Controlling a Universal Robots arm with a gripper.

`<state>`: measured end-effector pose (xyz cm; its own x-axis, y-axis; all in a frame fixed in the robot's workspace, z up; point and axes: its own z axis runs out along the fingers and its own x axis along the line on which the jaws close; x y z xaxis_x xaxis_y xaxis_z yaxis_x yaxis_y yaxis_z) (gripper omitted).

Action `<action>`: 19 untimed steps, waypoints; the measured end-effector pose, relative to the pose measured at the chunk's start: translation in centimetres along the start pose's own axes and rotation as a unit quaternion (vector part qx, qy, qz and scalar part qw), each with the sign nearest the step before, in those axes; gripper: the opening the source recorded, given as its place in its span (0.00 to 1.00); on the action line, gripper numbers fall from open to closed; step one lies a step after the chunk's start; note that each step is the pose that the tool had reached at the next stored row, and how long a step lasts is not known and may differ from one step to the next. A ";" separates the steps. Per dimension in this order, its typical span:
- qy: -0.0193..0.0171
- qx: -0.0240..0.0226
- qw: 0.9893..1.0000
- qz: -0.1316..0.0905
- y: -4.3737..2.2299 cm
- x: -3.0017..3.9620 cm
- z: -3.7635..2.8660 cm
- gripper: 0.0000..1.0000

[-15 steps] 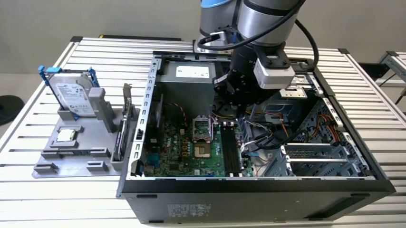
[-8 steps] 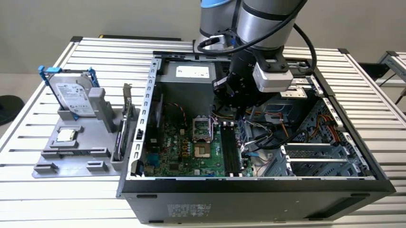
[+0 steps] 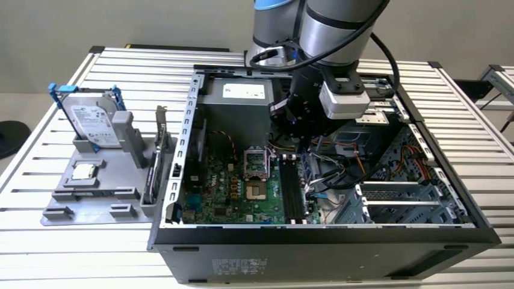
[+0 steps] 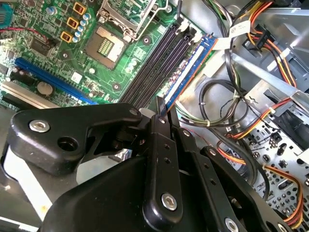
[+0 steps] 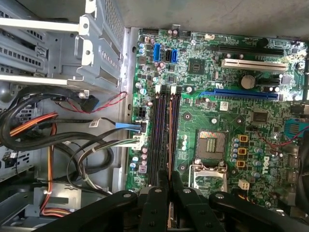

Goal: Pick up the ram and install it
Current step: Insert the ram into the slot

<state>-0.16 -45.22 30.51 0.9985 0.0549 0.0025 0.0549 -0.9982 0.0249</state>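
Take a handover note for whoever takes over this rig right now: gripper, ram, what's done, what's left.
Gripper: inside the open computer case, fingers shut on the ram.
Ram: held on edge, in line with the memory slots on the motherboard, right at them.
Done: ram picked up and brought to the slots.
Left: the install; whether the ram is seated in a slot cannot be told.

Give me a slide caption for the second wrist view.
Tool holding the ram on edge at the motherboard's memory slots.
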 end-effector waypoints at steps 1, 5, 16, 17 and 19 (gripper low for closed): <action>0.000 0.000 1.000 0.000 0.00 0.00 0.00 0.00; 0.000 0.000 1.000 0.002 -0.01 0.00 0.25 0.00; 0.000 -0.001 1.000 0.010 0.02 0.02 1.55 0.00; 0.000 -0.001 1.000 0.011 0.04 0.06 1.59 0.00; 0.000 -0.001 1.000 0.015 0.07 0.15 1.66 0.00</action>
<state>0.00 -45.33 28.85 0.9997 0.0251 0.0023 0.0250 -0.9993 0.0267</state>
